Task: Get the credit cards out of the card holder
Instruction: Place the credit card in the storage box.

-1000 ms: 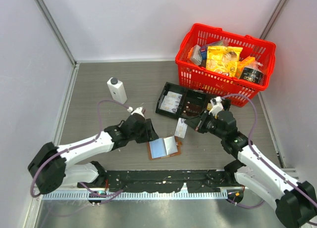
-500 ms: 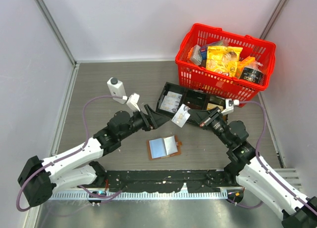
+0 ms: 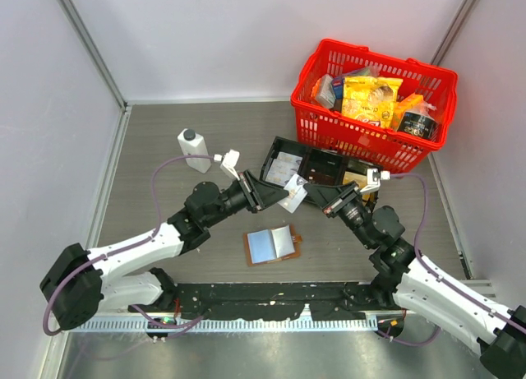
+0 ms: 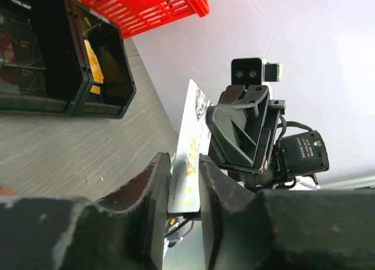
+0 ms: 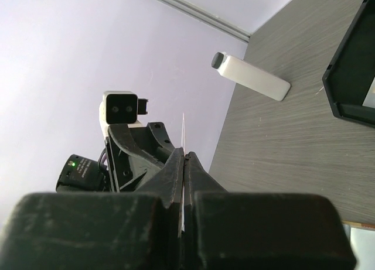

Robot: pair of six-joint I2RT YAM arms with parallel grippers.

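Grey wood-grain table (image 3: pixel 164 132) is seen under everything, with a red basket (image 3: pixel 353 134) of packets at the far right and a black tray (image 3: pixel 276 143) just in front of it. A white bottle (image 3: pixel 194 149) is stood at the far left, apart from the rest. The brown holder (image 3: pixel 273 246) is laid open and flat between the two arms, near their bases, pale pockets up; whether more cards are lodged in it cannot be told. One card (image 3: pixel 292 193) is held in the air between holder and tray, where the two grippers meet.

The right gripper (image 5: pixel 183 159) is closed fully on the card, whose thin edge is seen pinched between its fingers in the right wrist view. The left gripper (image 4: pixel 183 161) is set narrowly astride the same card, a finger at each face; whether it is clamped or merely close cannot be told.

The step in hand is judged to be a handover of an extracted card from right to left. Next, a firm pinch by the left is called for before the right is released; the card can then be set down clear of the holder.

The card is held roughly flat rather than on edge, its faces turned up and down. Its long axis is judged to run along the left fingers, out past their tips, toward the tray.
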